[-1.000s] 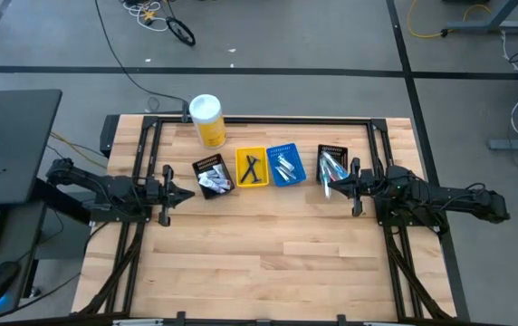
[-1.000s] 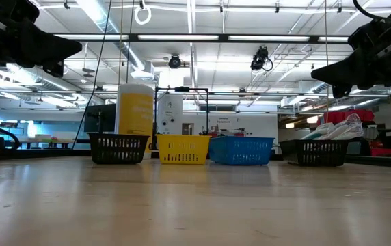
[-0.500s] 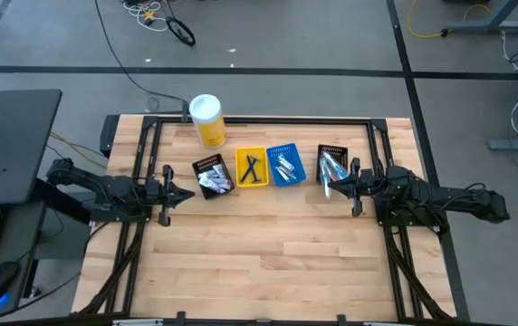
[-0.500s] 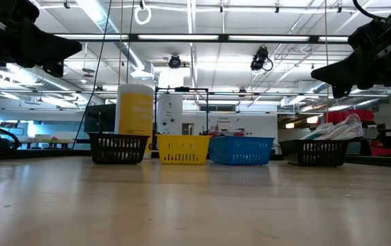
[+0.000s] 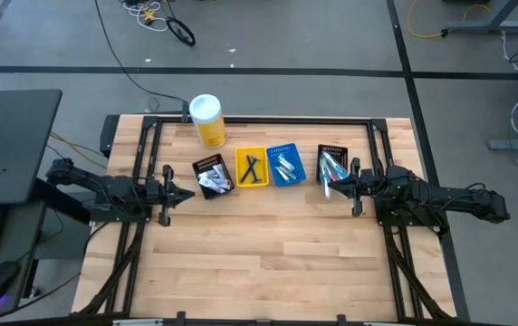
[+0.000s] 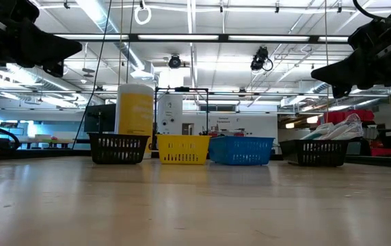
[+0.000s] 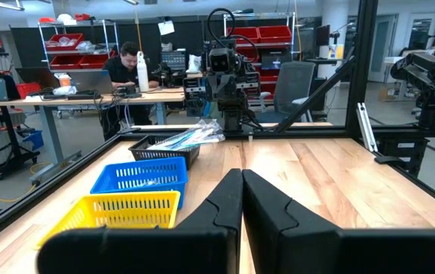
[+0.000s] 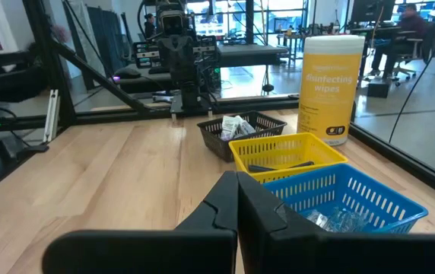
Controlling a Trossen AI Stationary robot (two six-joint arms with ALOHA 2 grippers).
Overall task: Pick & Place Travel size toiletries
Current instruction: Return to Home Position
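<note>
The travel size toiletries lie sorted in four small bins in a row across the table's far half. White tubes (image 5: 214, 183) fill the left black bin (image 5: 207, 166). Dark razors (image 5: 253, 168) lie in the yellow bin (image 5: 251, 154), silvery packets (image 5: 284, 167) in the blue bin (image 5: 285, 148), and toothbrushes (image 5: 331, 167) in the right black bin (image 5: 330, 150). My left gripper (image 5: 192, 193) hovers level and shut, just left of the tube bin. My right gripper (image 5: 326, 186) hovers level and shut beside the toothbrush bin's near corner. Neither holds anything.
A tall yellow wipes canister (image 5: 207, 119) with a white lid stands at the far edge behind the tube bin. The near half of the wooden table (image 5: 268, 263) is bare planks. A black frame (image 5: 259, 120) runs round the table. People sit at desks (image 7: 130, 65) beyond.
</note>
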